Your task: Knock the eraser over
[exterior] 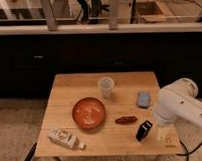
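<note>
Wooden table [70,91] before dark cabinets [39,62]; end effector [163,133], state unclear, beside the eraser [144,130].

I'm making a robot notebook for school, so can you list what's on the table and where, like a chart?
table: wooden
eraser: black, front right, seems to stand on end
gripper: just right of eraser, well above the tabletop
orange bowl: middle left
clear cup: behind bowl
light-blue sponge: right side, behind eraser
dark red item: between bowl and eraser
white bottle: lying, front left
</note>
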You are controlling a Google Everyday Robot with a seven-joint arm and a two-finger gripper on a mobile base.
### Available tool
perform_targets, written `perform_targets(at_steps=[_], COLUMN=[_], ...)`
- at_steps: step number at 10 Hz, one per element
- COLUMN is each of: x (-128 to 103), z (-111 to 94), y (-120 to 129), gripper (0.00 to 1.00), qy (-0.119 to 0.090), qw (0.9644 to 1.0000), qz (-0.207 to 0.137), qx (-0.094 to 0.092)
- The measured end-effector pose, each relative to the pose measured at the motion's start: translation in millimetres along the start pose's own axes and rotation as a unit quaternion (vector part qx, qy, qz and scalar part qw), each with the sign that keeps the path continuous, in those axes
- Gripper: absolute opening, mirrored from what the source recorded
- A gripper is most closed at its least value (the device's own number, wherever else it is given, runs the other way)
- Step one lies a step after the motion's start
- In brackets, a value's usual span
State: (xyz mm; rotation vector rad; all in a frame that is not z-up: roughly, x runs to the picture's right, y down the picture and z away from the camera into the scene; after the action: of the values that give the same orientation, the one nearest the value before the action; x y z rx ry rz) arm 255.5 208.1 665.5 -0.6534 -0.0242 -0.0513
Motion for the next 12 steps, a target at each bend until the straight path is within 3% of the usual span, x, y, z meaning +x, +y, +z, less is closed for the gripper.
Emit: perform_targets(at_steps=[8, 12], x=[-7.7, -12.8], z=[14.8, 23.4], y=[13.7, 19.3], gripper=[0.04, 0.02], qy=[-0.003, -0.005], qw=[0.9997, 0.9994], qz=[-0.018, -0.024], qx=[-0.018, -0.025])
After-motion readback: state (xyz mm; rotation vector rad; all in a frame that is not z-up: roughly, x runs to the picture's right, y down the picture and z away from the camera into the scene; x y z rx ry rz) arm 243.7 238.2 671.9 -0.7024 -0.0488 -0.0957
